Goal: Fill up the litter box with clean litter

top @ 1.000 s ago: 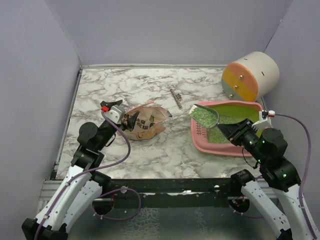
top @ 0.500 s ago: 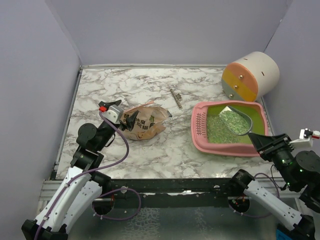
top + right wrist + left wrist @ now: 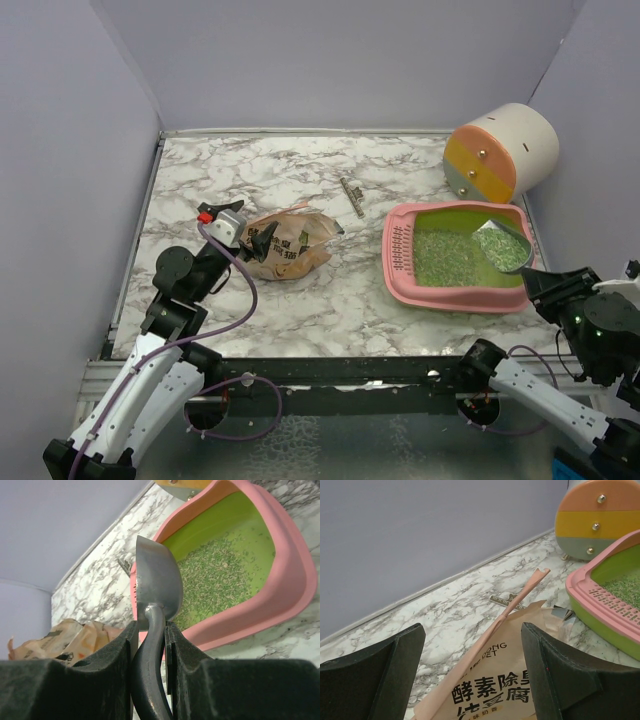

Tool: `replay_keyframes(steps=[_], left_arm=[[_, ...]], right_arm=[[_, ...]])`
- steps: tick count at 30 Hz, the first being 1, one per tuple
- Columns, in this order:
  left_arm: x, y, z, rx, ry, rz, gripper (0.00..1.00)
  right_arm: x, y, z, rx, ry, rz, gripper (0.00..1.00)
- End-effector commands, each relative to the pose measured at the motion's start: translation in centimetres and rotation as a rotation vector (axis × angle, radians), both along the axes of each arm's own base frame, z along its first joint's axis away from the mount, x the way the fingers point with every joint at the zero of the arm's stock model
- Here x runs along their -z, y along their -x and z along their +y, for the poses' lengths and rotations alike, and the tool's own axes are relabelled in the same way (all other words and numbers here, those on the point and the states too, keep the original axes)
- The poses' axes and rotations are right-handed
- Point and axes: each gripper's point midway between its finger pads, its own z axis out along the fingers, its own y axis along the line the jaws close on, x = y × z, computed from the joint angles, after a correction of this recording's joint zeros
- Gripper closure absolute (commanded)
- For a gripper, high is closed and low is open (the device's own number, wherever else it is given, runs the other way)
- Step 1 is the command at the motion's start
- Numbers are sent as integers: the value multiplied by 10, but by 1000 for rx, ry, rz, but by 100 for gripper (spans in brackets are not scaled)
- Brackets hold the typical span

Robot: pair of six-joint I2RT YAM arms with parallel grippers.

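Observation:
The pink litter box (image 3: 402, 280) with its lime-green inside sits at the right of the table; pale-green litter (image 3: 445, 257) lies spread on its floor. It also shows in the right wrist view (image 3: 295, 580) with litter (image 3: 215, 575). My right gripper (image 3: 535, 285) is shut on the handle of a grey metal scoop (image 3: 503, 247), held over the box's right end with litter in its bowl. In the right wrist view the scoop (image 3: 157, 582) rises between the jaws. My left gripper (image 3: 252, 240) is open, straddling the tan litter bag (image 3: 292, 243), (image 3: 495, 685).
A cream, orange and yellow cylinder (image 3: 503, 150) lies at the back right, close to the box. A small metal clip (image 3: 351, 196) lies on the marble behind the bag. Grey walls close the table on three sides.
My right arm swung right and drew back, carrying the scoop from the box's left corner to its right end. Litter covers about as much of the box floor as before. The left arm barely moved.

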Motion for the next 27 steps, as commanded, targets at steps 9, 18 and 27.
replay_keyframes(steps=[9,18,27], left_arm=[[-11,4,-9,56,12,-8,20],[-8,3,-9,57,-1,-3,20],[-3,1,-12,64,-8,11,20]], right_arm=[[-39,-22,-8,38,292,17,99],[-59,-31,-16,59,494,42,99],[-77,-24,-47,109,731,58,99]])
